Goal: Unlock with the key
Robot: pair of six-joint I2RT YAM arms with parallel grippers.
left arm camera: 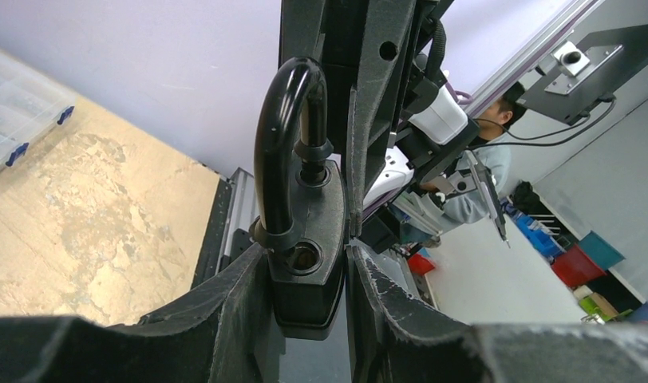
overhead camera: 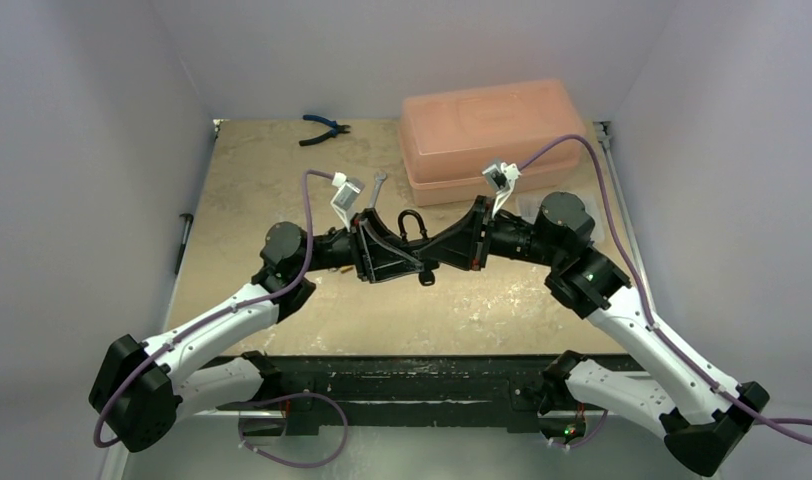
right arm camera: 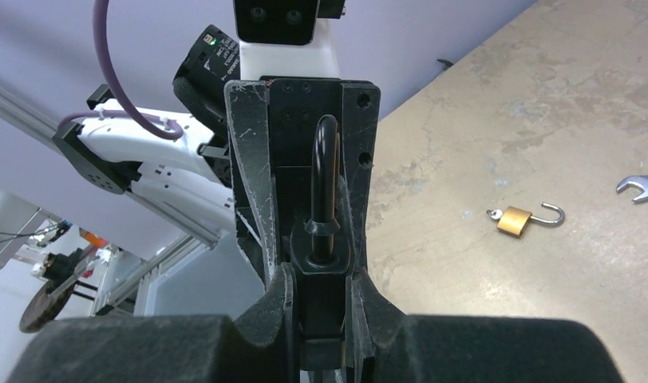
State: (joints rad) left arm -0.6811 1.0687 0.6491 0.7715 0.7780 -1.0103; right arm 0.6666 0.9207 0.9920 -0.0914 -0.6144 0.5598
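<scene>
Left gripper [left arm camera: 307, 267] and right gripper [right arm camera: 319, 281] pinch black padlock [left arm camera: 321, 209] (shackle popped).

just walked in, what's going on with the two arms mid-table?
Both arms meet over the table on one black padlock. The left gripper has its jaws clamped on the lock body. The right gripper is on the opposite side, jaws snug on the same body. In the left wrist view one shackle hole looks empty, so it may already be unlocked. I can't make out its key. A brass padlock lies open on the table.
</scene>
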